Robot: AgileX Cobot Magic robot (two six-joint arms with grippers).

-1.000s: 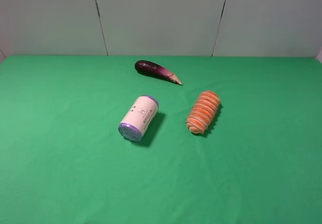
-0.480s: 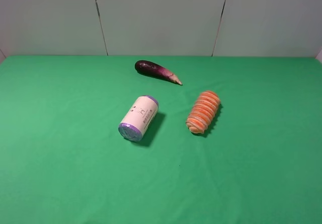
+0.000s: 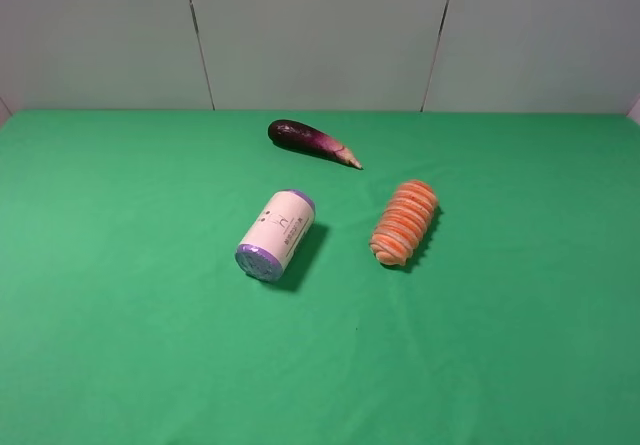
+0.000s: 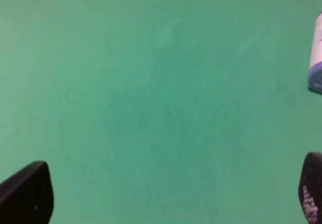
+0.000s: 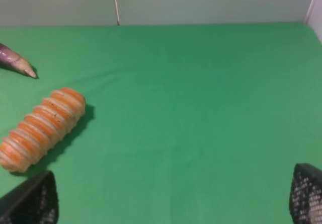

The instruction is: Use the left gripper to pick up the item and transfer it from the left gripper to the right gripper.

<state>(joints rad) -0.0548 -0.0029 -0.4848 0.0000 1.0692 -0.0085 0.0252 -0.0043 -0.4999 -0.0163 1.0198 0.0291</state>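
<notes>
The item, an orange roll with cream spiral ribs (image 3: 405, 222), lies on the green table right of centre. It also shows in the right wrist view (image 5: 41, 128). Neither arm shows in the exterior high view. My left gripper (image 4: 171, 194) is open over bare green cloth, its two dark fingertips (image 4: 27, 193) wide apart at the frame edges. My right gripper (image 5: 173, 199) is open, its black fingertips (image 5: 32, 201) wide apart, with the item off to one side and ahead of it.
A white cylinder with purple ends (image 3: 276, 234) lies left of the item; its end shows in the left wrist view (image 4: 316, 55). A dark purple eggplant (image 3: 310, 140) lies behind them, its tip in the right wrist view (image 5: 15, 60). A pale wall (image 3: 320, 35) backs the table.
</notes>
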